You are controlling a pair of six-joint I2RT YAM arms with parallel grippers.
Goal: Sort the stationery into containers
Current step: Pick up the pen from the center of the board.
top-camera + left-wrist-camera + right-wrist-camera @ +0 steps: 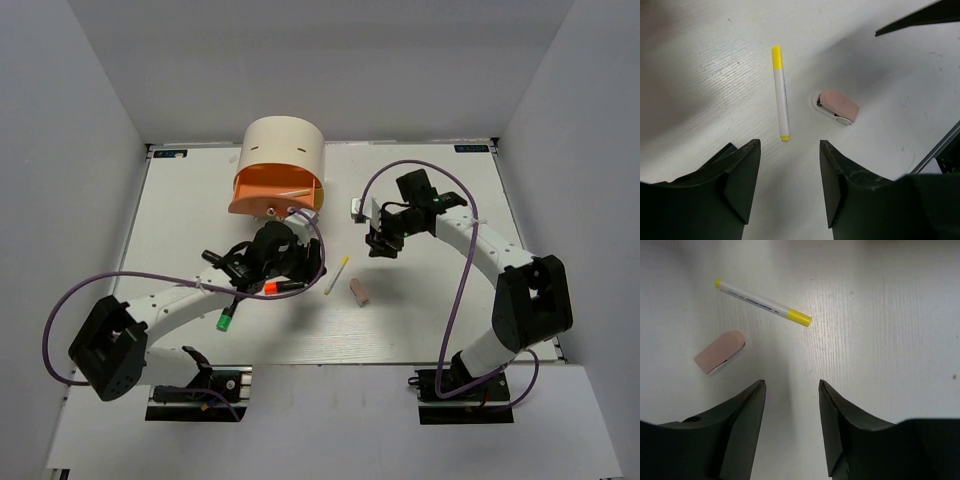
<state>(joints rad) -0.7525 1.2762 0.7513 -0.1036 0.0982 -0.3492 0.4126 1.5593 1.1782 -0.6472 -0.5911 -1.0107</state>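
A cream cabinet [285, 145] stands at the back centre with its orange drawer [275, 192] pulled open. One white stick with a yellow tip [337, 274] and the pink stapler [359, 290] lie mid-table. My left gripper [314, 266] is open and empty just left of the stick [781, 95] and the stapler [838, 106]. My right gripper [379, 246] is open and empty behind them, and its view shows the stick [762, 302] and the stapler [720, 353]. An orange-red highlighter [272, 287] and a green highlighter [226, 320] lie by my left arm. The pink highlighter, the other sticks and the yellow drawer are out of view.
A small white camera mount sits on my right wrist. Purple cables loop over both arms. White walls enclose the table on the left, back and right.
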